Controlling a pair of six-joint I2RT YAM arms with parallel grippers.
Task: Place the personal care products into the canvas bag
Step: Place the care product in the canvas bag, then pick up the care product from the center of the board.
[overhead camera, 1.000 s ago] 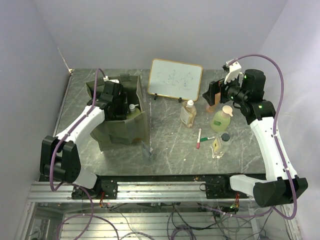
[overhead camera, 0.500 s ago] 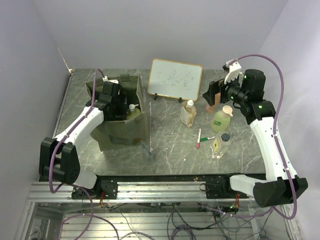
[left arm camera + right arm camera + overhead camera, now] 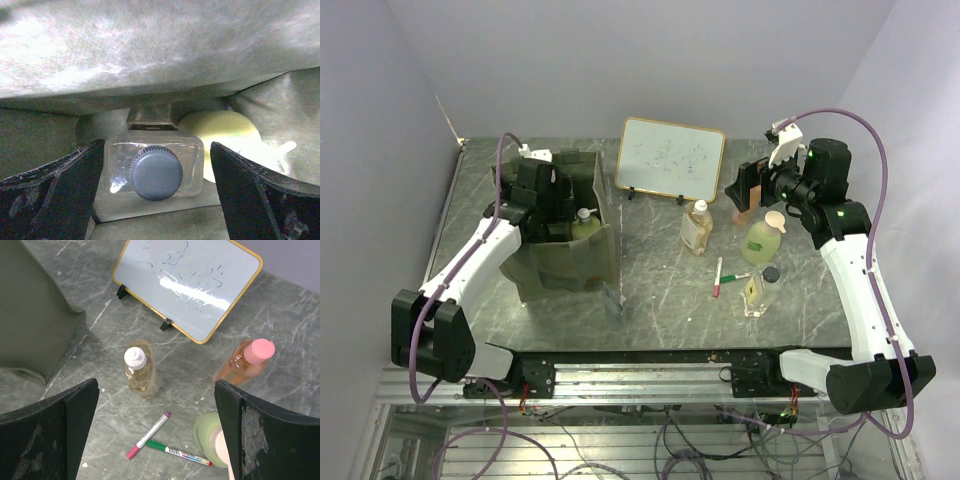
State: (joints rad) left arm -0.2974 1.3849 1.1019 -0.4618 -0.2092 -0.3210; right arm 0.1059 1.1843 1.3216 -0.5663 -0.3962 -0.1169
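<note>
A: Start with the bag (image 3: 565, 265). What worries you there?

B: It's soft cloth, and the left gripper (image 3: 157, 197) is down inside its mouth. Its fingers are spread wide, one on each side of the clear bottle (image 3: 155, 170), and they aren't squeezing it. If the arm lifts out crooked, a finger could snag the wall and drag or tip the bag.

A: And that bottle?

B: It sits on the bag's floor, just beside the yellow-green bottle (image 3: 220, 135). A brush from a rising finger might knock it over and use up room the rest will need.

A: The other side?

B: The right gripper (image 3: 157, 437) hangs fully open above the table, holding nothing. The whiteboard (image 3: 192, 287) is propped close behind the orange bottle (image 3: 247, 362). A careless reach there could knock it flat.

A: The remaining bottles?

B: The amber bottle (image 3: 140, 372), the pump bottle (image 3: 212, 437) and the second clear bottle (image 3: 760, 288) are all on the table, standing near each other. Closing on one may bump its neighbour.

A: Smallest risk?

B: The red pen (image 3: 149, 435) and the green pen (image 3: 177, 452) lie among them. A low finger could sweep one along, and they don't belong in the bag.
</note>
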